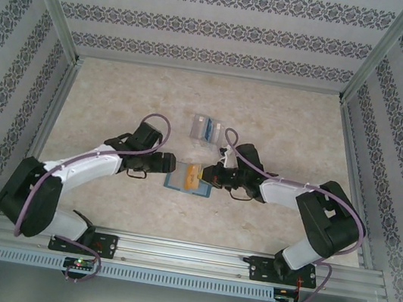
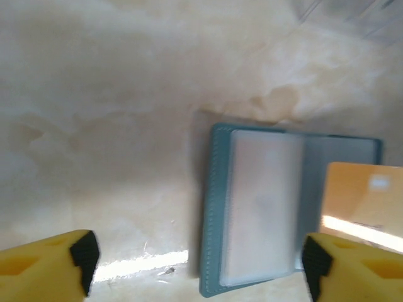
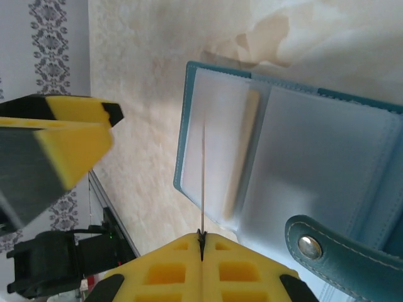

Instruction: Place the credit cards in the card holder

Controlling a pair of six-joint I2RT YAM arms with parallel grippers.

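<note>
From above, the wallet (image 1: 181, 184) lay partly hidden under the right gripper (image 1: 202, 173), and whatever sat in the clear card holder (image 1: 196, 136) was too small to tell. At the left wrist, the blurred orange card (image 2: 362, 198) ran off frame at three o'clock. At the right wrist it stood edge-on, a thin line, face unreadable.

— What sort of place is shown?
— A robotics test cell: a marble-patterned desk (image 1: 119, 92) is boxed in by patterned panels (image 1: 221, 28) held in aluminium posts (image 1: 53, 1).
— What else points to that?
— A left arm (image 1: 84, 167) and a right arm (image 1: 294, 196) are bolted to a slotted metal rail (image 1: 185, 252) at the near edge.
</note>
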